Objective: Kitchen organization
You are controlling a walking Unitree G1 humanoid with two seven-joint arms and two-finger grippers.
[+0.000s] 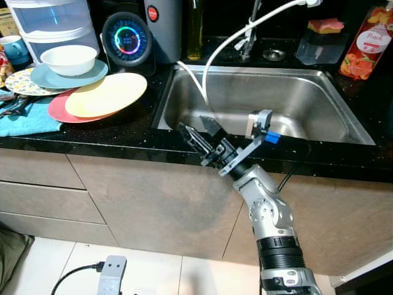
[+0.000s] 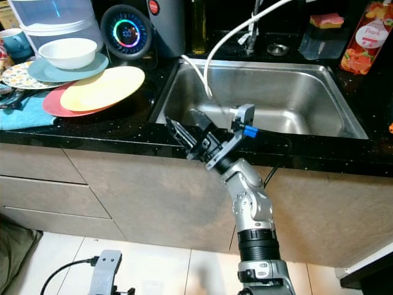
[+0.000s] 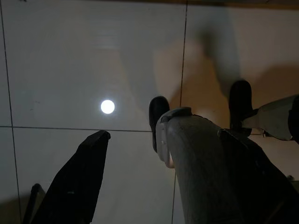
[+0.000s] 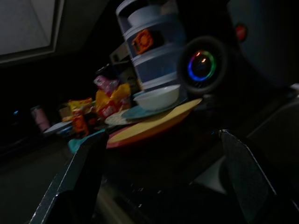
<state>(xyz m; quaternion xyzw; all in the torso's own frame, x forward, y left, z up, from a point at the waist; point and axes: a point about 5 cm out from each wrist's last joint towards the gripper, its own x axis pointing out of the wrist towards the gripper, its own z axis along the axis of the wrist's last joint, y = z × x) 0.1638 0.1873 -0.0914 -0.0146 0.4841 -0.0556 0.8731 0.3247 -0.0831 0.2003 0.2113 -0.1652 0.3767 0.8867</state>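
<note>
Plates [image 1: 104, 95] lie stacked on the black counter [image 1: 123, 138] left of the steel sink [image 1: 307, 101]: a yellow one on a red one, and behind them a white bowl [image 1: 69, 59] on a grey-blue plate [image 1: 61, 78]. At the far right stands a juice carton [image 1: 371, 42] whose label seems to read "Peach". The right gripper [image 1: 201, 135] hovers over the sink's near left corner, its two black fingers spread apart and holding nothing. In the left wrist view the left gripper [image 3: 163, 177] hangs above pale floor tiles [image 3: 70, 56] with fingers parted, beside the robot's grey leg [image 3: 201, 168]. In the dark right wrist view, the yellow plate and bowl sit ahead between the open fingers [image 4: 77, 182].
</note>
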